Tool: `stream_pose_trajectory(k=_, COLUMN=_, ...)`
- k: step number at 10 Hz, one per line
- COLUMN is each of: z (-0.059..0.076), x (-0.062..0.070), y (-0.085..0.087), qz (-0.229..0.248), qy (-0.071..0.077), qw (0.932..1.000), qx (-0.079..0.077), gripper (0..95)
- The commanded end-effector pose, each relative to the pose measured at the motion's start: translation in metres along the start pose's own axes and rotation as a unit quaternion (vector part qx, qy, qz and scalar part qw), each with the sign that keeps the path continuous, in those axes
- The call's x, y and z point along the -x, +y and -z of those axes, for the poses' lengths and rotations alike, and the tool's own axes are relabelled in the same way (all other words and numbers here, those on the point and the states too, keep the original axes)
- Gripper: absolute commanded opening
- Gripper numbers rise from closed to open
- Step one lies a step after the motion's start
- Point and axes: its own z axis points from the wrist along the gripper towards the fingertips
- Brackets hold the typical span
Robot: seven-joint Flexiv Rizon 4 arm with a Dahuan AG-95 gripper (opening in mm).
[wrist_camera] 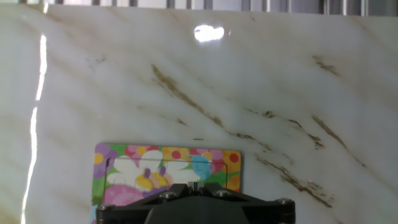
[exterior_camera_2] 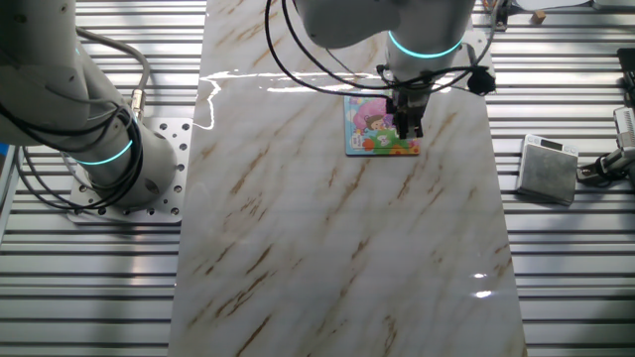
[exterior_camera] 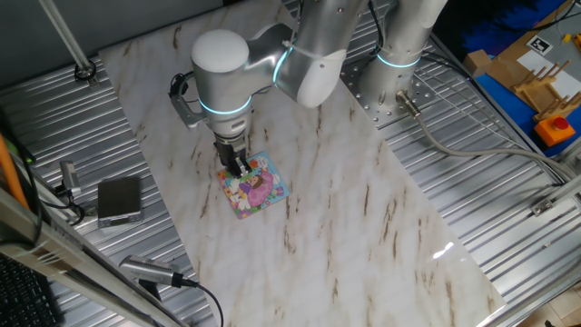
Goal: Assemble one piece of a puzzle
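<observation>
The puzzle lies flat on the marble table, a small square board with a pink, purple, yellow and green cartoon. It also shows in the other fixed view and in the hand view. My gripper points straight down with its tips at the board's far-left part, and in the other fixed view it is over the board's right side. In the hand view the gripper has its fingers drawn together.
A grey box sits on the ribbed metal left of the marble slab and also shows in the other fixed view. A second arm's base stands beside the slab. Cables lie along the metal edges.
</observation>
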Motion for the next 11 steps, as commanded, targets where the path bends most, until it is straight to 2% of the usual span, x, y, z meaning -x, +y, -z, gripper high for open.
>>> stream_pose_trajectory(k=1, z=0.0111, x=-0.0011, y=0.0049, qz=0.030, qy=0.018, qw=0.9994, qx=-0.001, gripper=0.0)
stream_pose_trajectory(k=3, z=0.0183, x=-0.0026, y=0.0078, qz=0.043, qy=0.027, qw=0.9987, qx=-0.001, gripper=0.0)
stream_pose_trajectory(k=7, z=0.0185, x=-0.0028, y=0.0080, qz=0.059, qy=0.027, qw=0.9979, qx=-0.001, gripper=0.0)
stream_pose_trajectory(k=11, z=0.0184, x=-0.0030, y=0.0079, qz=0.071, qy=0.033, qw=0.9969, qx=-0.002, gripper=0.0)
